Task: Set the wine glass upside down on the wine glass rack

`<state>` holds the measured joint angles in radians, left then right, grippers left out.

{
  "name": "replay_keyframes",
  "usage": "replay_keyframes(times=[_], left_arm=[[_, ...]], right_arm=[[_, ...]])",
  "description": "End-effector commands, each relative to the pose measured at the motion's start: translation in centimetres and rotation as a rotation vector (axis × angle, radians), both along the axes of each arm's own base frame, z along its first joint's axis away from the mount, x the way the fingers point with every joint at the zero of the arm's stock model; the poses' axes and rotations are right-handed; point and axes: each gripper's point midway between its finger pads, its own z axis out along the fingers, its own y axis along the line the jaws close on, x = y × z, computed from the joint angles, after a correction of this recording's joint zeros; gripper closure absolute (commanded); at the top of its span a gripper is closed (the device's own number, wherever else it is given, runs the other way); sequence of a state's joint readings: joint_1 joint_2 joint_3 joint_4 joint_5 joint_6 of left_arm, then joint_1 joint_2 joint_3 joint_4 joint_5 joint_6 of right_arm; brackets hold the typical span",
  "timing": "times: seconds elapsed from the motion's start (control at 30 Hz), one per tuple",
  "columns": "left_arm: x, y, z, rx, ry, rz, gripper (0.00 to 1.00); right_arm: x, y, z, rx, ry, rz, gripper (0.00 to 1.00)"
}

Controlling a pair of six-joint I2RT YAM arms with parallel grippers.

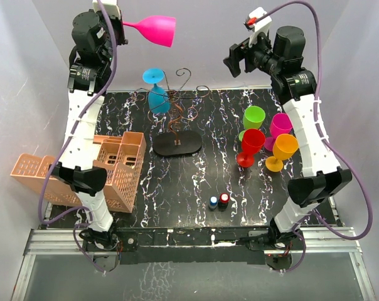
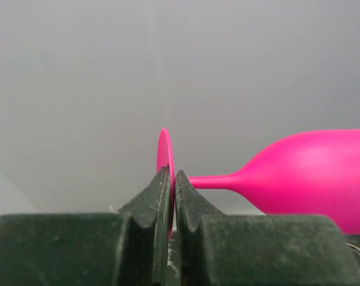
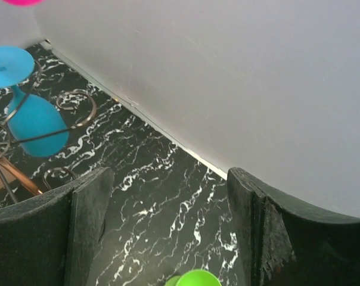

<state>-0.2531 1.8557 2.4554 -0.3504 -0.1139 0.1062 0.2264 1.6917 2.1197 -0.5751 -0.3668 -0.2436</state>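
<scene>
While the left jaws are clamped on the foot disc of the pink wine glass, the glass is carried high above the far left of the bench, stem horizontal and bowl pointing toward the centre. The left wrist view shows the jaws pinching the thin disc edge-on, with the stem and bowl projecting free to one side. This grip probably leaves the bowl clear for rotation to the mouth-down attitude that the task requires. The wine glass rack stands on its oval base near the middle of the bench, below and to the right of the held glass and well apart from it. A blue glass already hangs inverted on the rack's left side, its foot uppermost in a scroll arm, so the free scrolls on the right appear to be the usable positions. The right jaws stand wide apart and hold nothing, raised over the far right of the bench. Their wrist view looks down on the blue glass and the rack wire. Four spare glasses stand upright in a cluster at the right, and an orange crate occupies the left edge. Both are clear of the likely approach path.
</scene>
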Motion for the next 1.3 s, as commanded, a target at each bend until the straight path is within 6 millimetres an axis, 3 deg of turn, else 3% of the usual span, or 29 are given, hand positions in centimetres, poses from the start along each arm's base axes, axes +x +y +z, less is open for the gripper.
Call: replay_keyframes(times=[0.0,0.17,0.37,0.57,0.77,0.9,1.27], left_arm=[[-0.7,2.0,4.4,0.182,-0.163,0.165,1.00],[-0.2,0.3,5.5,0.335,-0.241,0.233,1.00],[1.0,-3.4,4.8,0.554,-0.295,0.253,1.00],[3.0,-6.5,1.9,0.721,-0.295,0.261,1.00],[4.5,-8.2,-1.3,0.816,-0.254,0.220,1.00],[4.4,-9.7,-4.1,0.883,-0.215,0.112,1.00],[2.9,-10.8,-6.2,0.981,-0.163,-0.021,1.00]], right_arm=[[-1.2,-3.2,1.9,0.025,-0.042,-0.064,0.16],[-1.2,-7.0,0.2,0.115,0.026,-0.091,0.16],[-2.2,-8.9,-0.4,0.123,0.045,-0.105,0.13],[-2.7,-9.7,-1.2,0.130,0.065,-0.101,0.12],[-3.2,-10.1,-1.5,0.135,0.073,-0.096,0.12],[-3.3,-10.4,-2.0,0.141,0.082,-0.096,0.12],[-3.6,-11.0,-2.4,0.187,0.101,-0.068,0.11]])
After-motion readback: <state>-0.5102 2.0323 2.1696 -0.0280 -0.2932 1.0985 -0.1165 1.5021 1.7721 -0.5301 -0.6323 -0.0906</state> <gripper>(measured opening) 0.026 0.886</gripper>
